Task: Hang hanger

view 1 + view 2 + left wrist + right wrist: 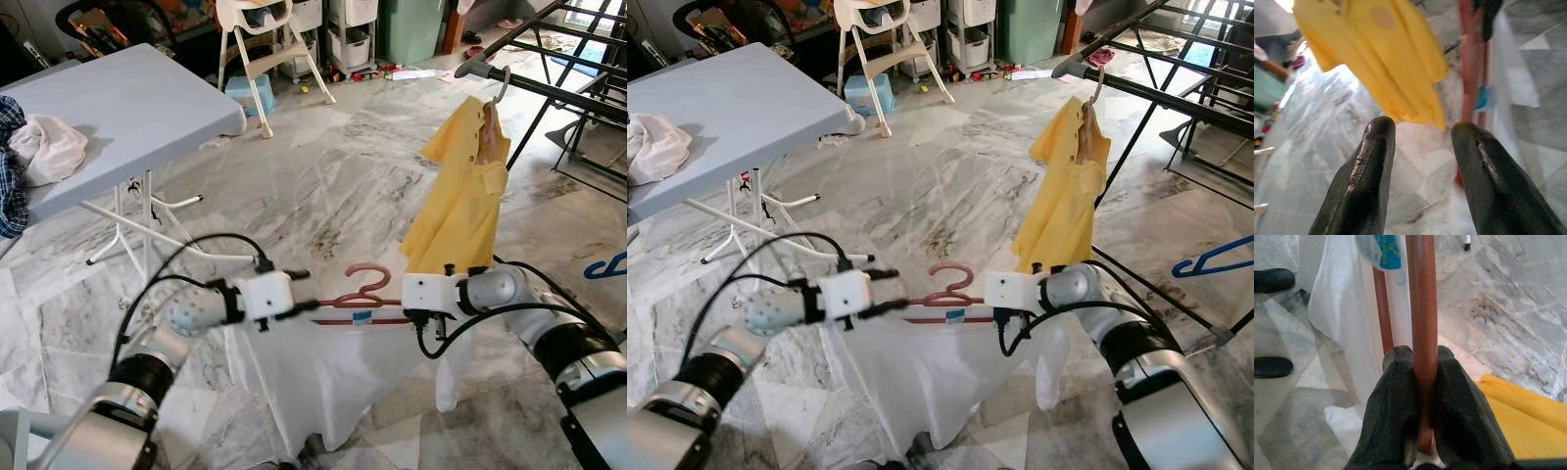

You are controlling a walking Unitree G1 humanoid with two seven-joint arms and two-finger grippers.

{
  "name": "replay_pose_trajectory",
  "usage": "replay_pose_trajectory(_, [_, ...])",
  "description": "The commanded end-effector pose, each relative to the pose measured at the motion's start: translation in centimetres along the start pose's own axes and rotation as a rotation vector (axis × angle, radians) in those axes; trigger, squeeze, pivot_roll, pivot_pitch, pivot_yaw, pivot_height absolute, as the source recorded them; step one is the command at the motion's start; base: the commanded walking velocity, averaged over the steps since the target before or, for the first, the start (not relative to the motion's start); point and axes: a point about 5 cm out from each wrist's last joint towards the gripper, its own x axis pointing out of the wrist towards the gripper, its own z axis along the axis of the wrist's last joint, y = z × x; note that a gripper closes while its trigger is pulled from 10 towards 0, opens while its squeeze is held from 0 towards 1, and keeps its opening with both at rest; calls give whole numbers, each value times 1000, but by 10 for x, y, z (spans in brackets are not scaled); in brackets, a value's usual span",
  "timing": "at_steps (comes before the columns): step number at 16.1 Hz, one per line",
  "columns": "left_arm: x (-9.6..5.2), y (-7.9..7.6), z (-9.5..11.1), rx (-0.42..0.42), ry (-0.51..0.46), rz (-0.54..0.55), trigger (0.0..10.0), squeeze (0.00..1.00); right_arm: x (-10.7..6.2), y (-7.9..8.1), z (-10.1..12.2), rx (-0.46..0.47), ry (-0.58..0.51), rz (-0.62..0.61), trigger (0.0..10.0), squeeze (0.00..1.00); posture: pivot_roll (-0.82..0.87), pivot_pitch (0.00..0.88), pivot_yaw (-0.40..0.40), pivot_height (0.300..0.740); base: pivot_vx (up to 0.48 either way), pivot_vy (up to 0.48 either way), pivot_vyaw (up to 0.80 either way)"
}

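Observation:
A red-brown hanger (364,292) carrying a white garment (323,382) hangs level in front of me above the marble floor. My right gripper (1418,355) is shut on the hanger's right end, the bar pinched between its fingers. At the hanger's left end, my left gripper (302,291) stands open; in its wrist view the fingers (1371,161) are spread with nothing between them and the hanger (1471,73) lies just beyond. A black drying rack (549,86) stands at the far right, with a yellow shirt (460,186) hung on its rail.
A grey-blue folding table (127,108) with a heap of clothes (44,147) stands on the left. A blue hanger (607,264) lies at the right edge. A white high chair (260,49) and storage boxes line the back wall.

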Motion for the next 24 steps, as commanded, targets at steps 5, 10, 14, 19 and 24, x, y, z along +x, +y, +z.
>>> replay_pose_trajectory(5, [-27, 26, -1, -19, -22, 195, 10000, 1000, -11, -11, -5, 93, -76, -248, 0, 0, -157, 59, 116, 740, 0, 0, 0])
replay_pose_trajectory(10, [-50, 8, -27, -124, 51, 346, 10000, 1000, -21, -4, -7, 176, -166, -433, 0, 0, -165, 58, 108, 740, 0, 0, 0])
replay_pose_trajectory(14, [-55, 3, -40, -151, 137, 346, 10000, 1000, -40, -2, 2, 129, -252, -520, 0, 0, -184, 53, 111, 740, 0, 0, 0])
replay_pose_trajectory(19, [-58, 21, -39, -147, 144, 460, 10000, 1000, -66, 11, 1, 76, -293, -501, 0, 0, -217, 50, 125, 740, 0, 0, 0])
replay_pose_trajectory(24, [-60, 30, -43, -219, 160, 598, 10000, 1000, -72, 14, 4, 56, -305, -482, 0, 0, -223, 47, 131, 740, 0, 0, 0])
